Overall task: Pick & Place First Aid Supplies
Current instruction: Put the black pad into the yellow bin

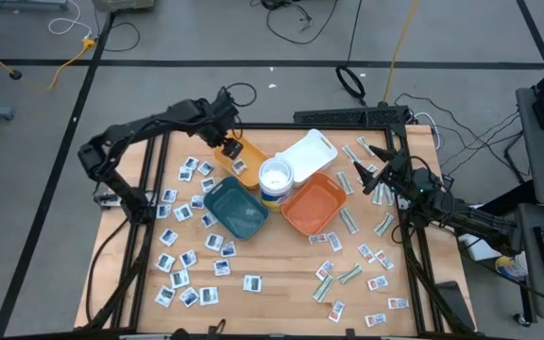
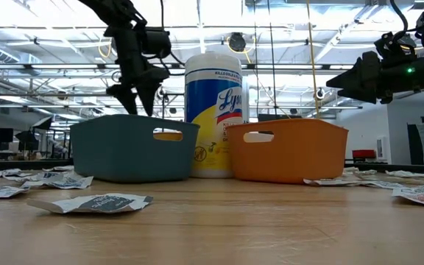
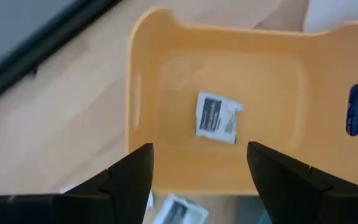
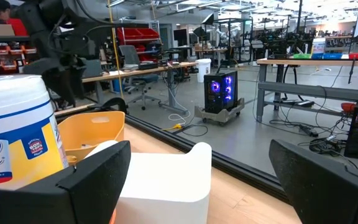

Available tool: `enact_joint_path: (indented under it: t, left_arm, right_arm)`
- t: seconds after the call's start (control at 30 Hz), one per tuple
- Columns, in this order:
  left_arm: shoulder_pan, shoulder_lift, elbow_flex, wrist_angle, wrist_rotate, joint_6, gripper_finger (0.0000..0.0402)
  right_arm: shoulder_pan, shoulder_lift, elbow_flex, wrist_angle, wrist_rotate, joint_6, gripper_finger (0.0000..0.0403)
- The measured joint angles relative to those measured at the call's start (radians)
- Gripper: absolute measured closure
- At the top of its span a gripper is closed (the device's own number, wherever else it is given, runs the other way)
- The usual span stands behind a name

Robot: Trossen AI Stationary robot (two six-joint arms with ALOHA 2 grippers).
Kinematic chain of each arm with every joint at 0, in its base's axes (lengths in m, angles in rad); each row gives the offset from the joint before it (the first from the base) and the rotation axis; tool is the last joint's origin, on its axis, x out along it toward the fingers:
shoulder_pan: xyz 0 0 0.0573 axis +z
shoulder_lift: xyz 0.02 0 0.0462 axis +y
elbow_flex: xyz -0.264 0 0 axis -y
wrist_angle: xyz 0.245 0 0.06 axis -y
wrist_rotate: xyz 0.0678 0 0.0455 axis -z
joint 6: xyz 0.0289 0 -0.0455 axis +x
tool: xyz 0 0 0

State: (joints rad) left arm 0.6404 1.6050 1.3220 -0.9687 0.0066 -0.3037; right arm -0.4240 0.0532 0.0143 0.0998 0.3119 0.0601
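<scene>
Packets [image 1: 185,260] lie scattered on the table [image 1: 272,293] around the white tub [image 1: 275,179]; one packet [image 3: 216,117] rests inside the yellow tray [image 3: 166,74] beside it. Left gripper [image 3: 197,180] hovers open above that tray; right gripper [image 1: 376,178] waits open, apart from the tub.

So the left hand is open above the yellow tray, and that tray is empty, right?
Not quite. The left hand is open above the yellow tray, but the tray is not empty: one white packet with dark marks lies on its floor. The left wrist view shows it.
</scene>
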Motion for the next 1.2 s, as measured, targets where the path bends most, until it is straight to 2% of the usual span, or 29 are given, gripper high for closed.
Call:
enact_joint_path:
  t: [0.2, 0.43, 0.77, 1.03, 1.2]
  left_arm:
    - [0.039, -0.035, -0.042, -0.086, 0.072, -0.105, 0.0131]
    - [0.069, -0.141, -0.176, -0.092, 0.081, -0.202, 0.0146]
    - [0.173, -0.27, -0.353, -0.131, 0.082, -0.237, 0.0157]
    - [0.255, -0.288, -0.403, -0.141, 0.08, -0.256, 0.0158]
    - [0.259, -0.23, -0.419, -0.137, 0.071, -0.287, 0.0169]
  right_arm:
    - [0.0, 0.0, 0.0, 0.0, 0.0, 0.0, 0.0026]
    - [0.0, 0.0, 0.0, 0.0, 0.0, 0.0, 0.0026]
    - [0.0, 0.0, 0.0, 0.0, 0.0, 0.0, 0.0026]
    - [0.0, 0.0, 0.0, 0.0, 0.0, 0.0, 0.0026]
    - [0.0, 0.0, 0.0, 0.0, 0.0, 0.0, 0.0026]
